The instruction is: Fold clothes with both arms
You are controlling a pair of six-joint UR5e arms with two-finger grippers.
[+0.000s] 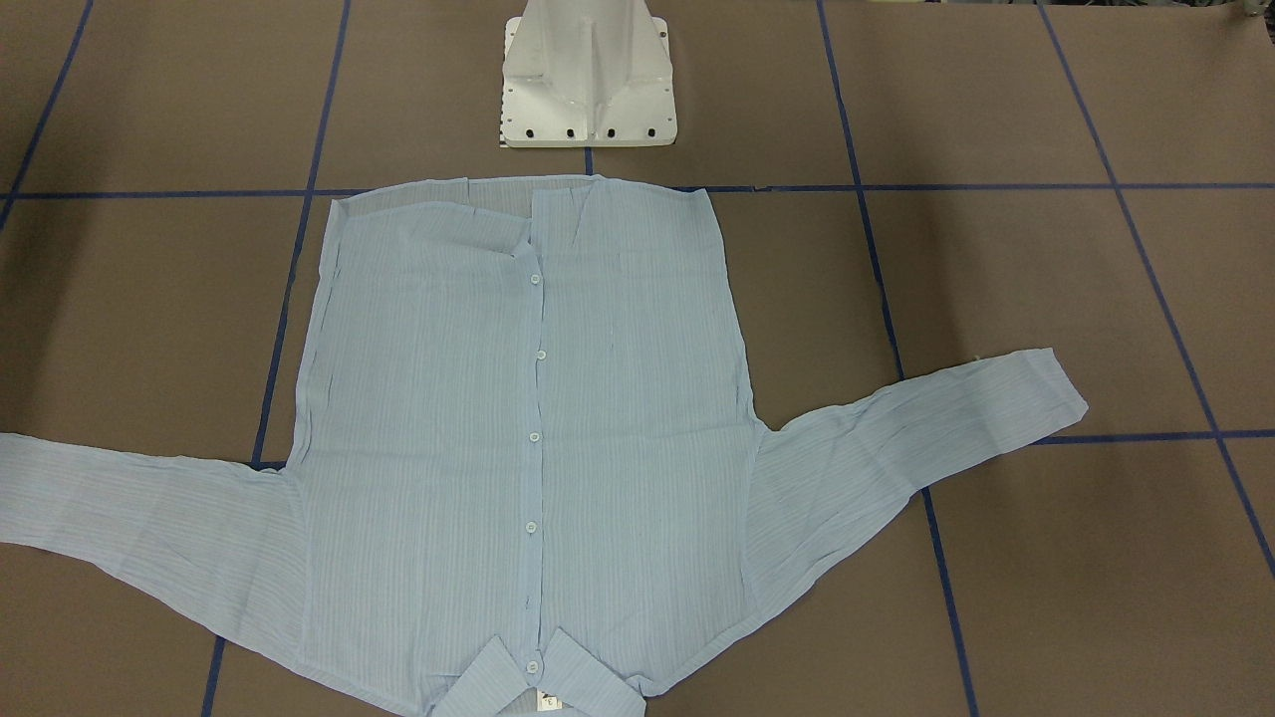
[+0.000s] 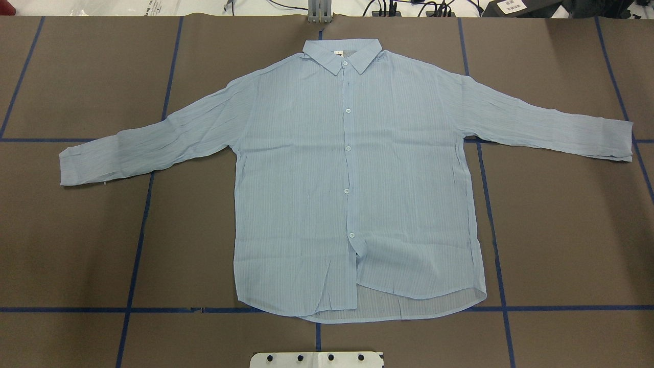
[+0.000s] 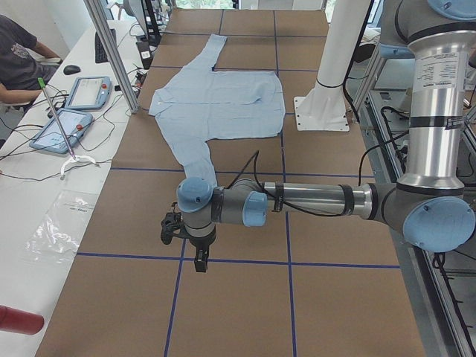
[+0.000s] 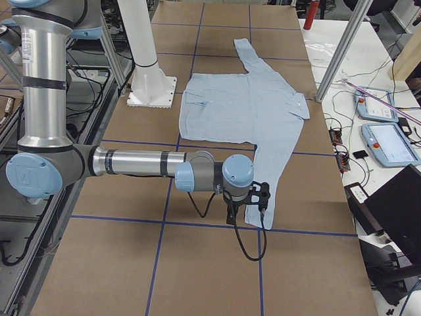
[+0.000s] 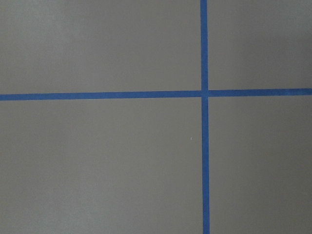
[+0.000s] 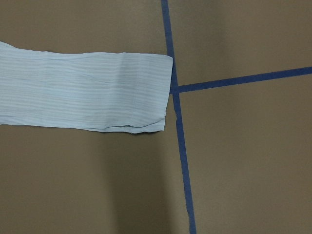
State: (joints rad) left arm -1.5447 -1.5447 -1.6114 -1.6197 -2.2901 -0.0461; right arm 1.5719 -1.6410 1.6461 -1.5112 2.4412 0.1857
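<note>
Overhead exterior: the thin shirt [image 2: 352, 179] lies flat, sleeves spread. It is probably light and limp, best pinched at its cuffs [image 2: 69, 166]. I cannot tell whether the left hand [image 3: 199, 259] or right hand [image 4: 232, 216] is clenched.

One shirt [image 2: 357, 179] has one collar [image 2: 341, 53] at its twelve o'clock in the overhead view. One sleeve [image 2: 153, 138] is at nine o'clock, the other sleeve [image 2: 541, 125] at three, and five buttons [image 2: 349, 148] show. There are two arms, the left arm [image 3: 312, 201] and the right arm [image 4: 138, 163]. There is one pedestal [image 1: 588, 80], two tablets [image 3: 88, 93] and one person [image 3: 18, 56].
</note>
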